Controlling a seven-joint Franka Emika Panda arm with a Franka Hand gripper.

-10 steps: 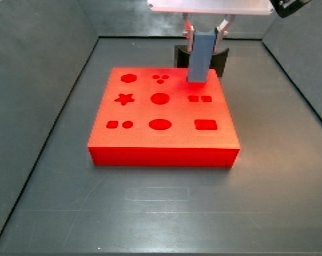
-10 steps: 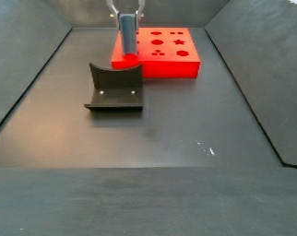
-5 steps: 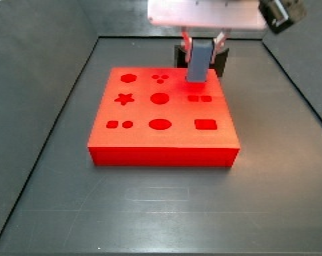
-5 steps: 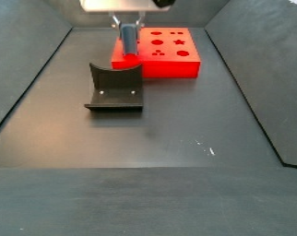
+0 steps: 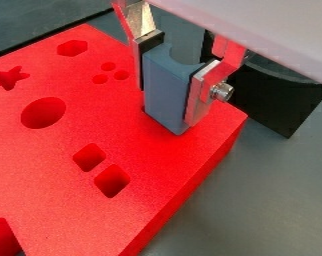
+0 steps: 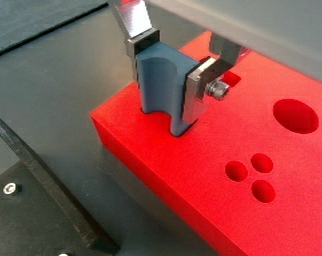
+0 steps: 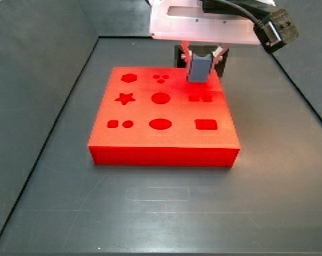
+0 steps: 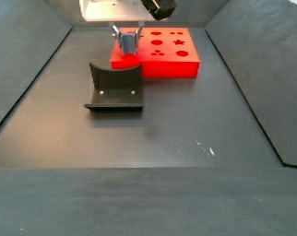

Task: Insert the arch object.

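The tool [image 5: 171, 60] over the board's corner — silvery metal fingers [image 5: 205, 88]; red board [image 5: 70, 150] — matt, smooth plastic.

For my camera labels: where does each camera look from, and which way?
Wrist view: above the flat red board with shaped holes, looking down; fingers clamp an upright blue-grey bar.
Wrist view: over the board's corner; same fingers.
Side view: before the board, facing the gripper at its far edge.
Side view: beyond the dark L-shaped fixture, facing board and gripper.
Shared: board, gripper.
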